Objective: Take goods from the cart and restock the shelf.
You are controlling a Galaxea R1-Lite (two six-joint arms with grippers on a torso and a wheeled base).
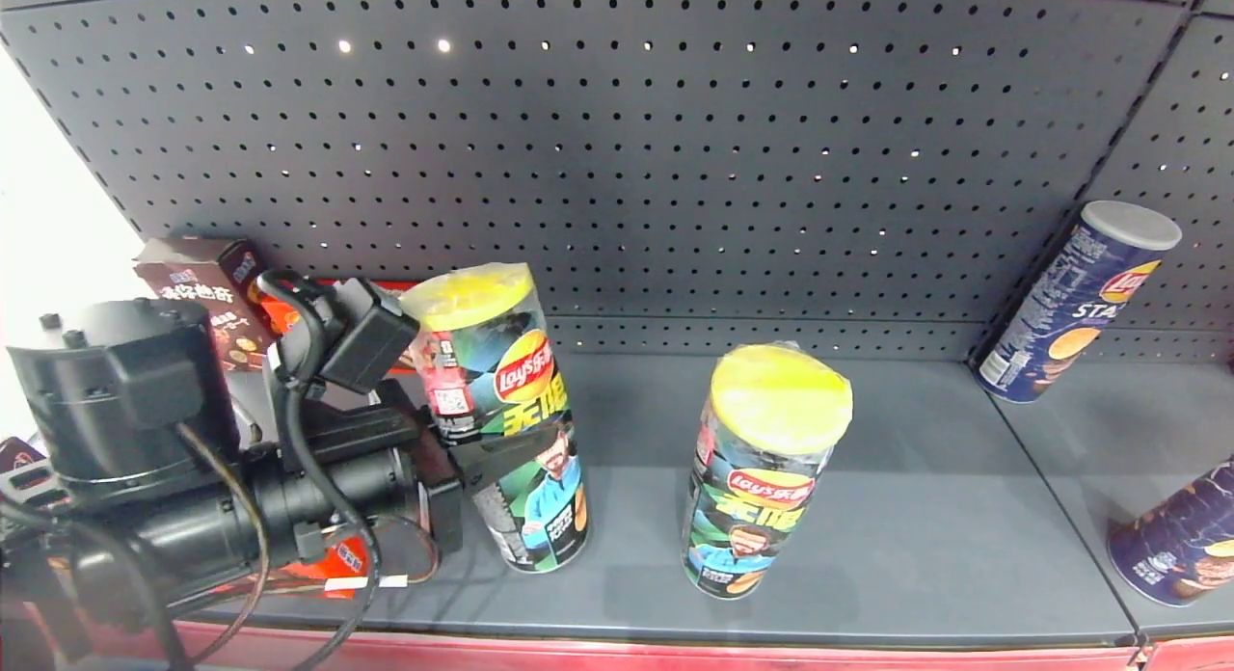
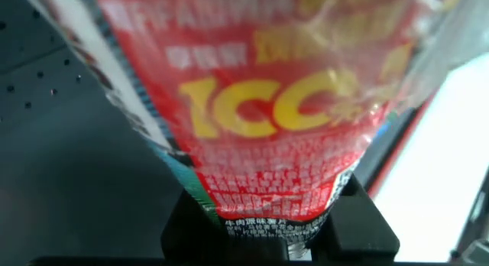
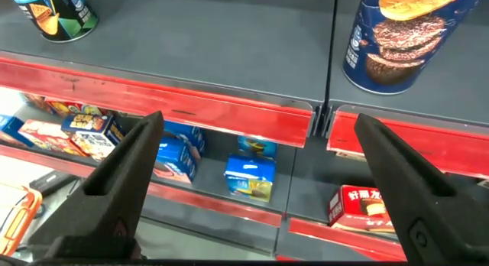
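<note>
Left gripper (image 1: pixel 482 451) clamps a yellow-lidded chip canister (image 1: pixel 516 391) standing near the front-left edge of the shelf (image 1: pixel 916 517); right gripper (image 3: pixel 258 128), jaws spread wide, faces its red front edge.

the yellow-lid chip can (image 1: pixel 501 411) covers the far finger of the left end effector (image 1: pixel 494 449), and up close in the wrist view much of its print is readable. the brown box (image 1: pixel 198 285) sits half behind the left arm (image 1: pixel 193 497). the dark blue can (image 1: pixel 1176 546) at the right end of the shelf (image 1: pixel 916 517) is chopped off by the frame edge.
</note>
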